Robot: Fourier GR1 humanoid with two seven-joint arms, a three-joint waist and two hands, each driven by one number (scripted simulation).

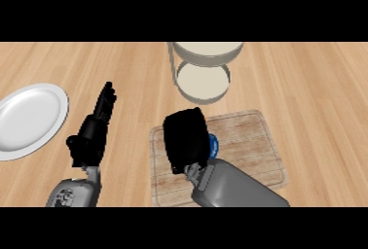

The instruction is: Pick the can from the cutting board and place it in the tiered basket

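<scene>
- Wooden counter (309,87): open bare wood right of the cutting board (251,146), and more to its left.
- Cutting board: right half uncovered, left half under the right hand.
- White plate (28,121): well left of the board, cut by the view's edge.
- Tiered basket (203,82): just beyond the board's far edge, near its middle.
- Right hand (185,141): curled round the can.
- Left hand (92,133): left of the board, fingers straight, resting.
- Can (213,143): on the board, mostly hidden; blue sliver at the right hand's edge.
</scene>
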